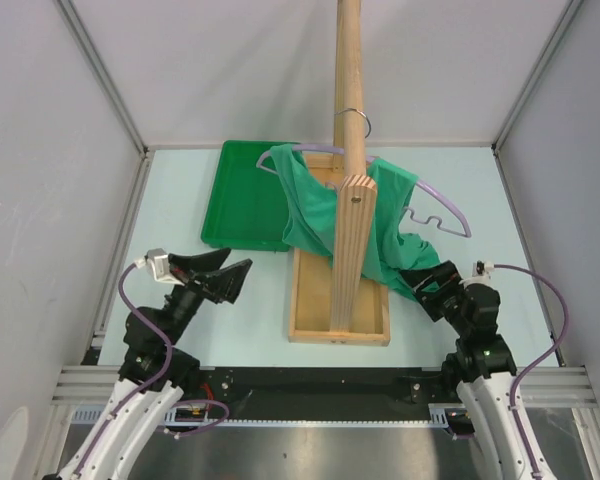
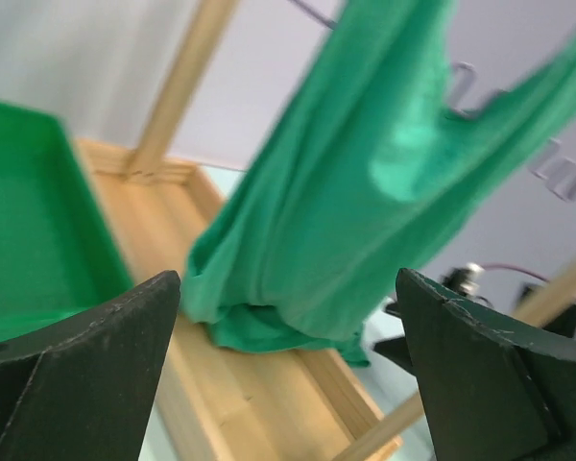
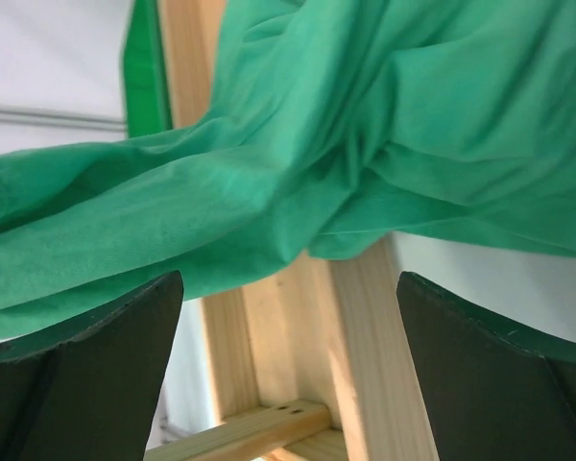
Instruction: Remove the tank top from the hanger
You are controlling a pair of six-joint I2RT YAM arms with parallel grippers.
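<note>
the wooden pole (image 1: 348,60) runs off the top edge. the tank top (image 1: 308,205) hides the middle of the hanger (image 1: 442,199); in the left wrist view its notches are blurred.

tank top (image 1: 385,222): plain teal-green
hanger (image 1: 446,201): pale lavender, silvery hook
tray (image 1: 242,195): bright green
stand (image 1: 350,80): light natural wood
table (image 1: 175,225): pale mint
left gripper (image 1: 240,258): black, purple cable

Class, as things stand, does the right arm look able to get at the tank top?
Probably yes: the open right gripper sits close to the hanging tank top, with nothing between them.
</note>
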